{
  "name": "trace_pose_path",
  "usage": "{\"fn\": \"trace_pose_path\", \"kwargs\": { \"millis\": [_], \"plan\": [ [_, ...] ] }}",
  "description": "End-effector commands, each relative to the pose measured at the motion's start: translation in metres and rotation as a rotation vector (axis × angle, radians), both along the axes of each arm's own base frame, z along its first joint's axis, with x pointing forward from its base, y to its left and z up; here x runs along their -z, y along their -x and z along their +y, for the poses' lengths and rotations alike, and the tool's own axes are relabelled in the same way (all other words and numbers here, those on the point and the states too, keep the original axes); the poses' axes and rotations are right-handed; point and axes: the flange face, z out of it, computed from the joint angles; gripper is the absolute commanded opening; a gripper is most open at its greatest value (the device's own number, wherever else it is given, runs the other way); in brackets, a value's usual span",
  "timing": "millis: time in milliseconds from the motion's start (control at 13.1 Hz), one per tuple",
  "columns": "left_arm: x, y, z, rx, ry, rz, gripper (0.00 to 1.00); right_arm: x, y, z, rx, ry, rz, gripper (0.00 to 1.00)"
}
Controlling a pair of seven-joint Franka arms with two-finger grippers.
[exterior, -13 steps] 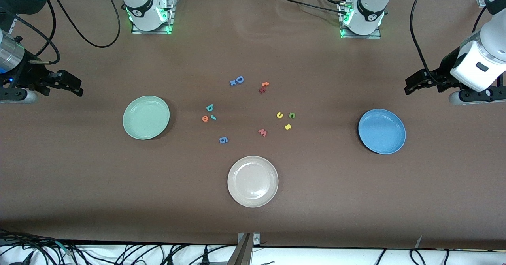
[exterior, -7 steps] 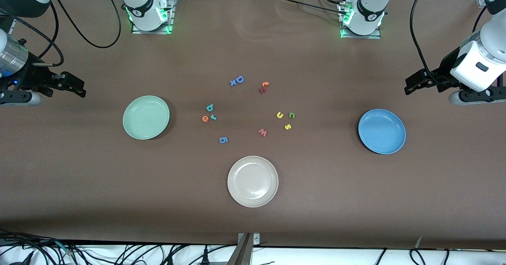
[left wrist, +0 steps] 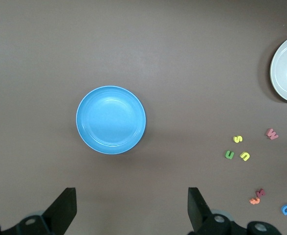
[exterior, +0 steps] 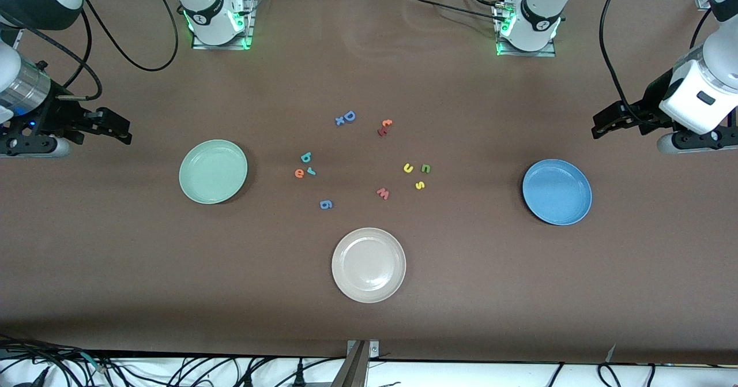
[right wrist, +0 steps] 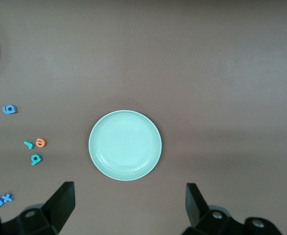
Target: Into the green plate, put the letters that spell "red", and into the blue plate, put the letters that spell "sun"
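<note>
Right gripper [exterior: 118, 132] shifted inward, both grippers wide open, empty, left gripper [exterior: 602, 126] partly cut off

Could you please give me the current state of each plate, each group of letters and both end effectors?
green plate: empty.
blue plate: empty.
cream-white plate: empty.
"red" letters: loose on the table, spread out among other letters.
"sun" letters: loose on the table, clustered.
left end effector: open, empty, up at its end of the table.
right end effector: open, empty, up at its end.
</note>
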Motion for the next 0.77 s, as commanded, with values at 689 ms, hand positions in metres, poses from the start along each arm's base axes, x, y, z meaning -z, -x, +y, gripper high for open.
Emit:
{"fn": "trace_pose_path", "kwargs": {
  "millis": [689],
  "plan": [
    [-0.005, 0.0, 0.001, 0.005, -0.001, 0.004, 1.0, 0.043, 0.001, 0.054, -0.092, 0.005, 0.133, 1.0]
  ]
}}
